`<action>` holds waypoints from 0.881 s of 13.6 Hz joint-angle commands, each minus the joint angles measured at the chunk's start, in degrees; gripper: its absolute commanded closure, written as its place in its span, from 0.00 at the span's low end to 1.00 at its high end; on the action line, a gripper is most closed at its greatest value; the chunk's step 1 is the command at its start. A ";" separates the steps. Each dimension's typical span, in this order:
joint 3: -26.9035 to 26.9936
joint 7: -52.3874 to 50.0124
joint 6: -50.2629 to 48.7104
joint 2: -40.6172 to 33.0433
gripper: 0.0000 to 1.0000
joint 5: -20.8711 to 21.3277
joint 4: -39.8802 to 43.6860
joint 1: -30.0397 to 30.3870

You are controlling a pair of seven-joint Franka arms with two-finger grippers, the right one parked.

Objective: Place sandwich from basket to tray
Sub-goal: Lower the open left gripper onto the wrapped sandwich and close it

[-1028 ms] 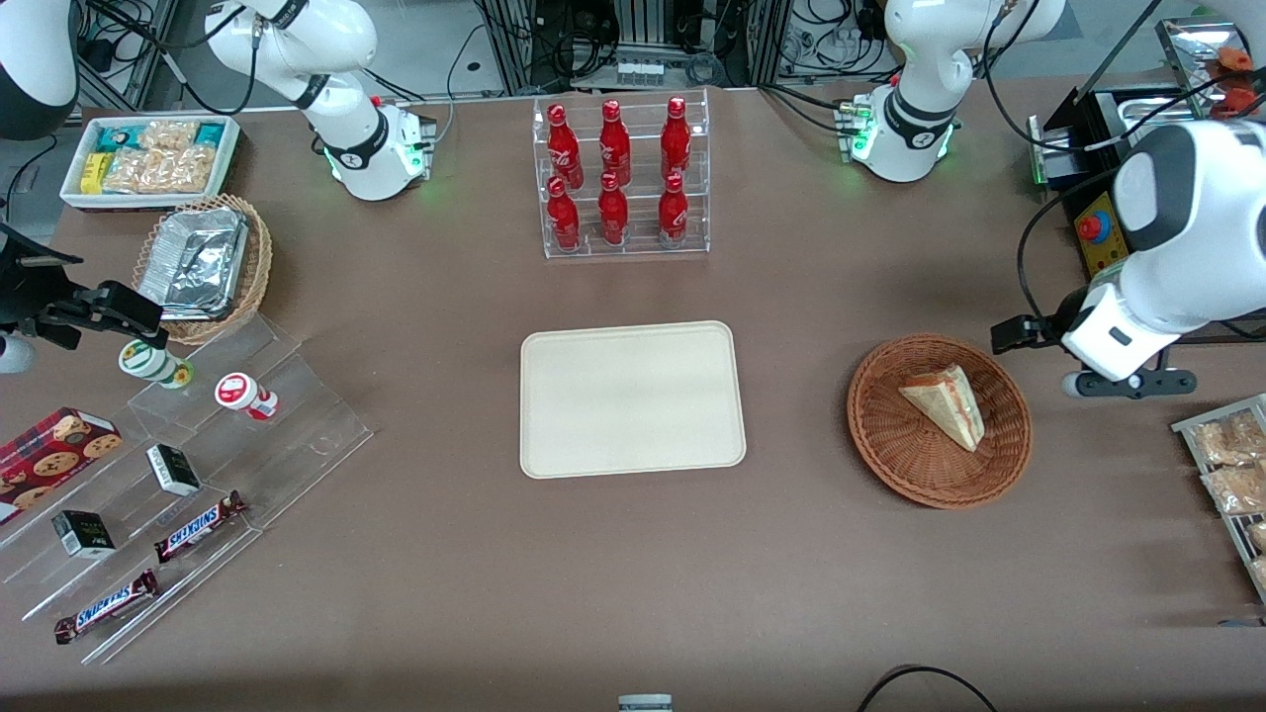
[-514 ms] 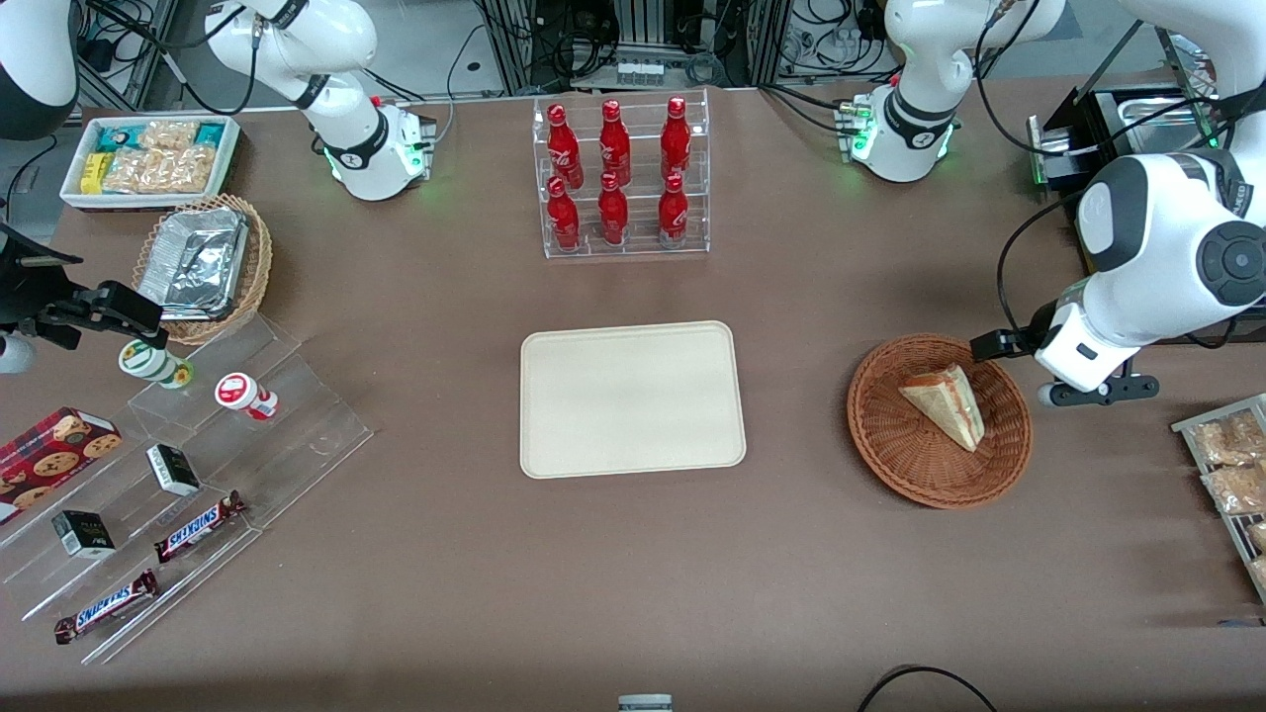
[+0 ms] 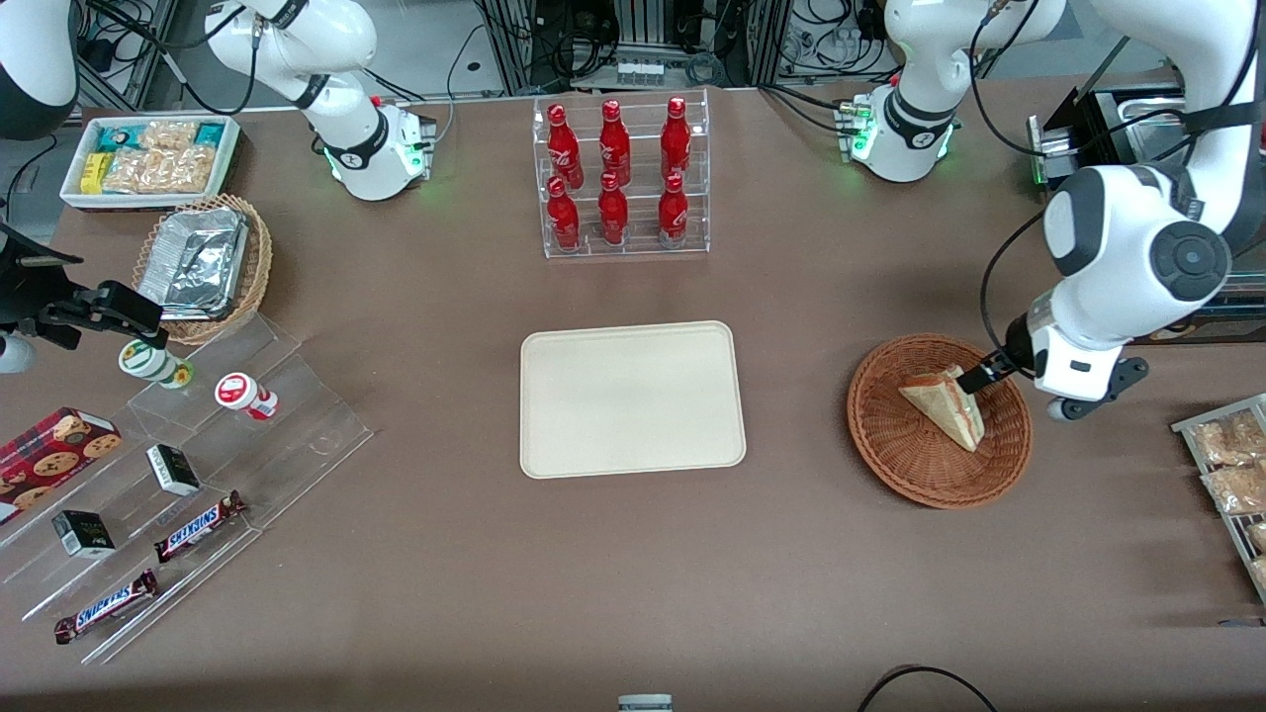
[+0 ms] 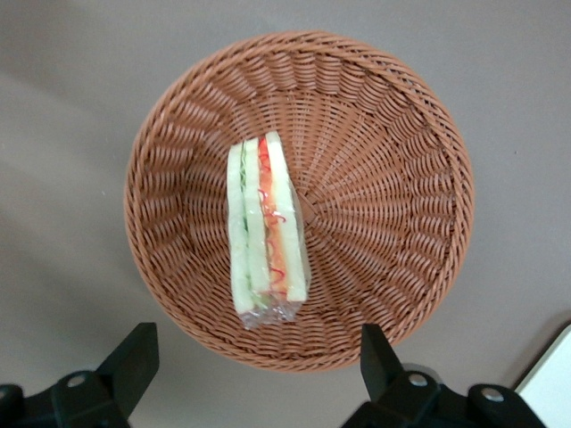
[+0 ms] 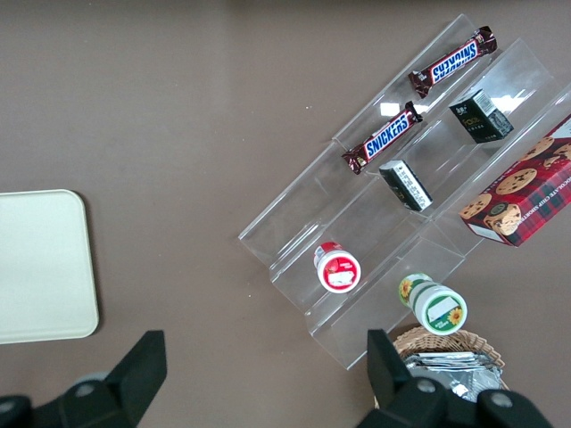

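Sandwich [image 4: 266, 227] lies in basket [image 4: 393, 214]; wrist view shows pincer [image 4: 254, 366] spread wide above it.

We see a rounded corner of the cream tray [image 5: 40, 263] lying flat on the brown table [image 5: 196, 107], well apart from a clear stepped shelf [image 5: 294, 227]. On the shelf's steps lie two Snickers bars [image 5: 451, 61] [image 5: 384, 136], two small dark boxes [image 5: 480, 116] [image 5: 406, 185] and a red cookie box [image 5: 522, 192]. We also see a red-lidded cup [image 5: 337, 267] and a green-lidded cup [image 5: 433, 304] lying near each other on the shelf, the green-lidded one just beside a tan wicker basket [image 5: 451, 343] that holds crumpled foil containers [image 5: 446, 364].
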 commanded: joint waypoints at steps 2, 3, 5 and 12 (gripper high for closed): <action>0.66 -3.51 3.77 -0.90 0.00 -3.73 -2.31 0.11; 0.66 -5.70 5.17 -0.11 0.00 -3.91 -2.57 0.10; 0.66 -10.01 9.47 0.25 0.00 -3.91 -4.58 -0.25; 0.66 -10.55 11.77 4.81 0.00 -3.38 -4.68 -0.42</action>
